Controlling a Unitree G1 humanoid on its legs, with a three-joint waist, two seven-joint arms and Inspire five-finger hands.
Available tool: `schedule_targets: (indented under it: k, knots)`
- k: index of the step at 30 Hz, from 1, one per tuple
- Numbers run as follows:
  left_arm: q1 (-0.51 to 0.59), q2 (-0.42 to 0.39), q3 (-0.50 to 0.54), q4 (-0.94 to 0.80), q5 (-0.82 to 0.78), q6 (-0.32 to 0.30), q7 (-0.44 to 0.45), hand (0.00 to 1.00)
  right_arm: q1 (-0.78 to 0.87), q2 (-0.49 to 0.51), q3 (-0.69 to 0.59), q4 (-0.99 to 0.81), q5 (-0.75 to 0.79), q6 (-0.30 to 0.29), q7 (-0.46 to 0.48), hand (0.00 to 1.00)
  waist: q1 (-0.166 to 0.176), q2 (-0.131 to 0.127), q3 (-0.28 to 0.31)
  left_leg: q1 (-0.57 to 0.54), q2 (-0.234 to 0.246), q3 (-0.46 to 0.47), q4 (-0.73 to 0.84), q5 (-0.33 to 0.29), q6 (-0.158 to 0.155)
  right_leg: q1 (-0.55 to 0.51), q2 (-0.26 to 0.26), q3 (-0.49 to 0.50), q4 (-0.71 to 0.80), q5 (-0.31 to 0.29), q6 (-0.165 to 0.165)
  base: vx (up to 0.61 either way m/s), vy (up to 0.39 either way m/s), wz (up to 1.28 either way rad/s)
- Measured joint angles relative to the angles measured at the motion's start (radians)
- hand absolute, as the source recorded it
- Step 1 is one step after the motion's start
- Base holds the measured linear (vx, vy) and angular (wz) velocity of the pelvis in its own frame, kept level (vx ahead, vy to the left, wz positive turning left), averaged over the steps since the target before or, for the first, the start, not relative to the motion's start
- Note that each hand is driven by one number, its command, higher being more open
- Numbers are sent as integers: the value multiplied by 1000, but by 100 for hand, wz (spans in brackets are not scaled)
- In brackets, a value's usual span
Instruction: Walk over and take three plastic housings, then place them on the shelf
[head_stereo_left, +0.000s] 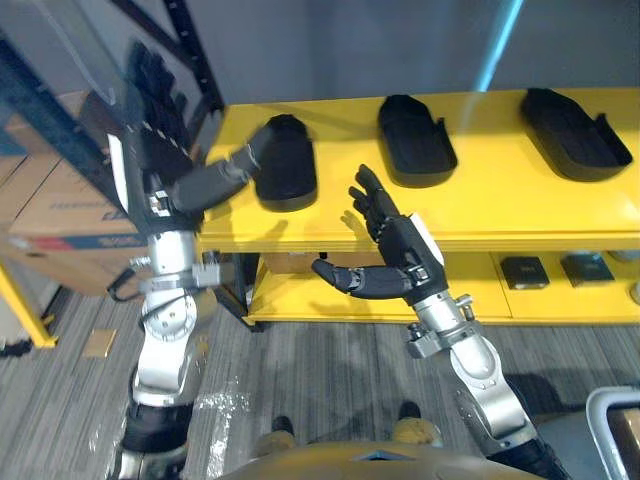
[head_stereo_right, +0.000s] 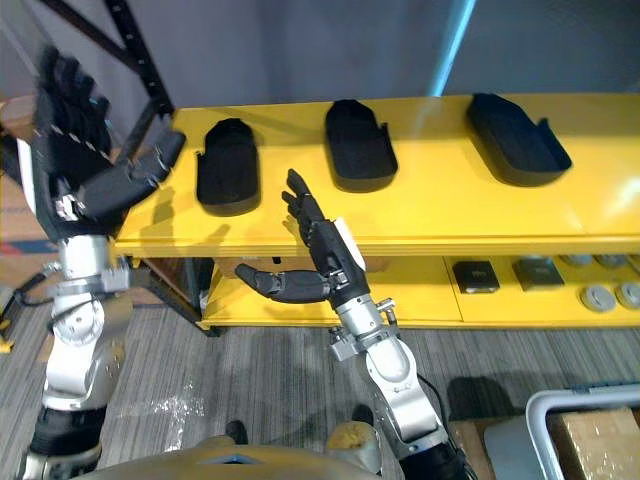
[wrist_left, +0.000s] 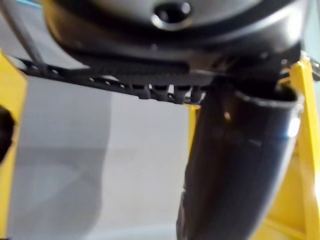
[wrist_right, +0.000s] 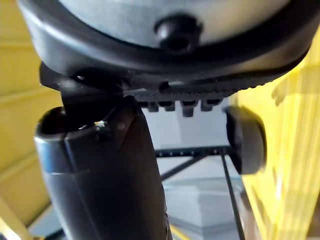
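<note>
Three black plastic housings lie in a row on the top board of the yellow shelf (head_stereo_left: 500, 215): a left one (head_stereo_left: 285, 160), a middle one (head_stereo_left: 415, 140) and a right one (head_stereo_left: 575, 135). My left hand (head_stereo_left: 150, 110) is raised at the shelf's left end, open, fingers spread upward, thumb reaching towards the left housing without touching it. My right hand (head_stereo_left: 395, 240) hovers in front of the shelf's front edge, below the gap between the left and middle housings. It is open, with the thumb stuck out to the side, and holds nothing.
Small dark parts (head_stereo_left: 523, 270) lie on the lower yellow board. A cardboard box (head_stereo_left: 60, 220) and a dark rack upright (head_stereo_left: 190, 50) stand to the left. A grey bin (head_stereo_right: 580, 430) holding a carton sits on the carpet at the lower right.
</note>
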Motion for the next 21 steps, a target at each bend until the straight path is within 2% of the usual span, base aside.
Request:
schedule_targets:
  k: [4, 8, 11, 18, 21]
  knots:
    - [33, -12, -35, -26, 16, -29, -36, 100, -69, 29, 44, 77, 48, 2, 40, 100, 24, -10, -6, -13, -10, -36, -31, 35, -2, -1, -1, -15, -2, 1, -3, -48, 3, 31]
    - [36, -60, -58, -97, 111, -157, -27, 100, -161, 68, 71, 192, 47, 2, 28, 100, 41, -12, -6, -48, -11, -70, -30, 52, -2, -17, -2, -43, 3, 4, -4, -6, -5, 21]
    - [40, -70, -72, -110, 153, -202, 13, 100, -182, 69, 73, 213, 43, 2, 7, 100, 54, -10, -3, -66, -12, -94, -30, 61, -2, -24, -1, -59, 8, 4, -5, 12, -12, 18]
    - [104, -97, -73, -102, 110, -206, 51, 100, -300, 84, 68, 233, 40, 2, -71, 100, 75, -11, 77, -83, -13, -123, -31, 71, -1, -30, -4, -85, 26, -4, -14, -8, -5, 13]
    - [137, -106, -73, -100, 74, -206, 52, 100, -309, 99, 61, 242, 41, 1, -96, 100, 75, -10, 86, -83, -18, -126, -32, 71, -1, -31, -10, -88, 33, -9, -11, 11, -1, 4]
